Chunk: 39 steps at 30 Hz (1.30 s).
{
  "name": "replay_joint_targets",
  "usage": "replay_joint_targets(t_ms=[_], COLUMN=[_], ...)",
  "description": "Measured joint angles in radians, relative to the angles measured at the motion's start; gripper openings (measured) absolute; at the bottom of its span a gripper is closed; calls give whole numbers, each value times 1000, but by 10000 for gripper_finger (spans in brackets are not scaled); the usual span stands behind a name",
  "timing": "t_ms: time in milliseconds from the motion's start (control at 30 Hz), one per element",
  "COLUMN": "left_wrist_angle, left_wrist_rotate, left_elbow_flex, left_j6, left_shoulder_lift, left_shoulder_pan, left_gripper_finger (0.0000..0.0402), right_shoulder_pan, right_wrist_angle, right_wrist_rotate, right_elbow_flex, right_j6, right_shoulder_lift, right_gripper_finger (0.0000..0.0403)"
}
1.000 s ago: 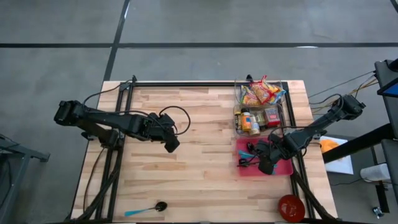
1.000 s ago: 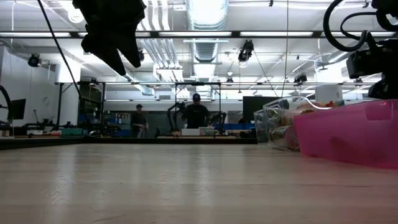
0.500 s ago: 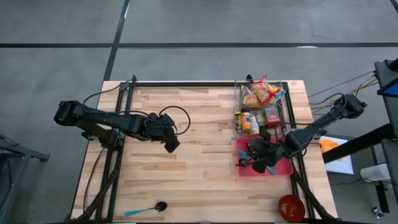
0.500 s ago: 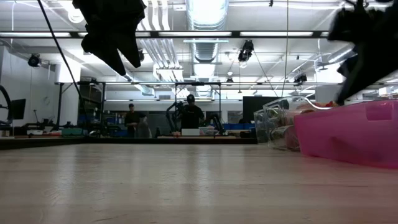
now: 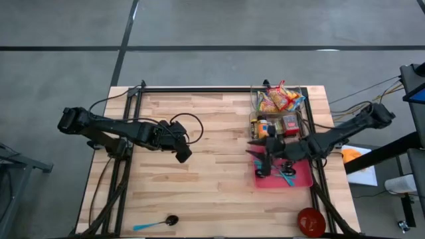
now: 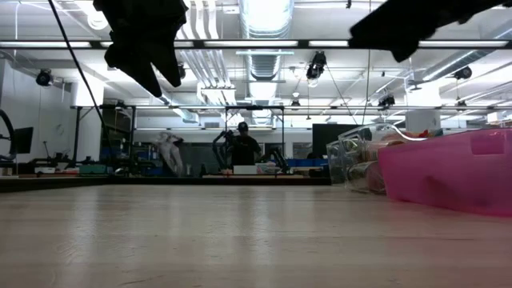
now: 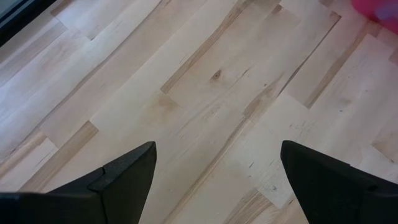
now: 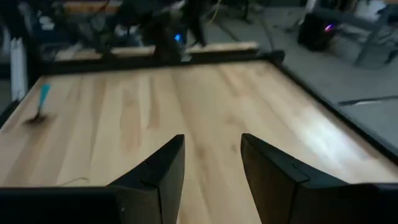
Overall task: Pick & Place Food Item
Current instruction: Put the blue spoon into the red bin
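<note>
Snack packets, yellow and red, fill clear bin; right pincer parted, empty

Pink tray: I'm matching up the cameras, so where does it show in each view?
High view: pink tray on the table's right side, toward the front.
Low view: at the right edge.
Left wrist view: only a pink sliver at the frame's edge.
Right wrist view: not in it.
Shared landmark: the clear container right beside the tray.
</note>
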Motion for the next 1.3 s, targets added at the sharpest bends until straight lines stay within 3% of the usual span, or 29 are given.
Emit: replay_joint_targets(t_ms=[300,467,1300], left_wrist_angle=[0,0,0], left_wrist_rotate=[0,0,0], left_elbow_flex=[0,0,0], left_j6=[0,0,0], left_shoulder_lift=[0,0,0], left_shoulder_pan=[0,0,0], left_gripper_finger=[349,349,349], right_shoulder_pan=[-173,-210,-211], right_wrist_angle=[257,303,288], right_wrist_rotate=[-236,-319,-322], right_elbow_flex=[-23,-23,-23], right_j6=[-229,-240,-255], right_shoulder_lift=[68,78,78], right_gripper_finger=[156,156,156])
